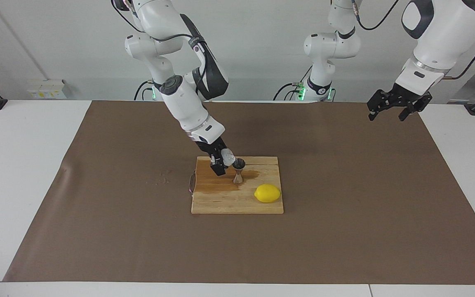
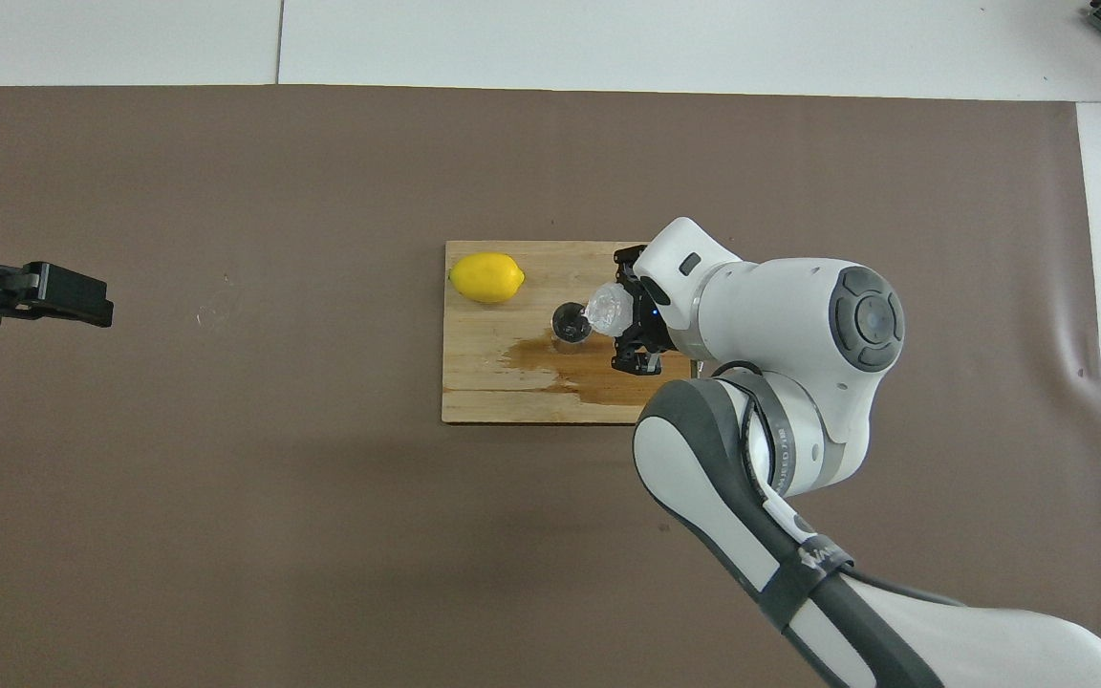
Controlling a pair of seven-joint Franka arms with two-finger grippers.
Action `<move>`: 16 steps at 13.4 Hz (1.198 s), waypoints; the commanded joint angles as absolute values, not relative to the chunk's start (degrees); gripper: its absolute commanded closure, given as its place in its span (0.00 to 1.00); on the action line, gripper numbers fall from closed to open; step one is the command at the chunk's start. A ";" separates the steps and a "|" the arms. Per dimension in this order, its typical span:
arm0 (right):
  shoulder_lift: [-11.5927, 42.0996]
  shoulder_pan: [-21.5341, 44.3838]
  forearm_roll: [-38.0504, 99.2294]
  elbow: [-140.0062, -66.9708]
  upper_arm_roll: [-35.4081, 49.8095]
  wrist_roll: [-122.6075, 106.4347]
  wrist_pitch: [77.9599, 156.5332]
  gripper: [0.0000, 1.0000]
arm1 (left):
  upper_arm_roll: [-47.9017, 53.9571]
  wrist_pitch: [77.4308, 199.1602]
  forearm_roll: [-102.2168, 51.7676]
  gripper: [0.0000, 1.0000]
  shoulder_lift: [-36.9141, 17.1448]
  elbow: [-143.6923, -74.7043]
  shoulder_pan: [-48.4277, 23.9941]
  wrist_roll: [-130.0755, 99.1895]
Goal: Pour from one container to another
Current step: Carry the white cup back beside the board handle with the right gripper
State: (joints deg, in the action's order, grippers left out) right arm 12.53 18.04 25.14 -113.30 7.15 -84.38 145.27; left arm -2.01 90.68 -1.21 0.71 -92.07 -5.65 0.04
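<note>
A steel hourglass jigger stands upright on the wooden cutting board; it also shows in the overhead view. My right gripper is shut on the clear faceted glass cup and holds it tilted, its mouth at the jigger's rim. In the overhead view the cup lies sideways against the jigger, held by the right gripper. My left gripper waits raised over the mat at the left arm's end; it shows in the overhead view.
A yellow lemon lies on the board, farther from the robots than the jigger, seen also from overhead. A dark wet stain spreads on the board around the jigger. A brown mat covers the table.
</note>
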 commanded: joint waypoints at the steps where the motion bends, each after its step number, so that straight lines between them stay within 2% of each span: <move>1: 12.30 18.02 23.20 -113.73 7.38 -82.09 146.43 1.00 | -2.81 91.76 -1.67 0.00 0.79 -91.76 -5.89 0.53; 7: 12.22 17.58 24.43 -114.08 7.65 -83.58 146.43 1.00 | -2.72 92.90 -1.76 0.00 0.70 -92.55 -6.33 0.44; 12: 11.60 16.96 41.37 -114.70 7.65 -98.94 145.46 1.00 | -2.81 92.11 -1.76 0.00 1.05 -93.43 -5.63 0.35; 16: 11.51 16.17 46.39 -114.79 7.65 -102.74 145.02 1.00 | -2.72 92.02 -1.76 0.00 1.05 -93.43 -5.63 0.26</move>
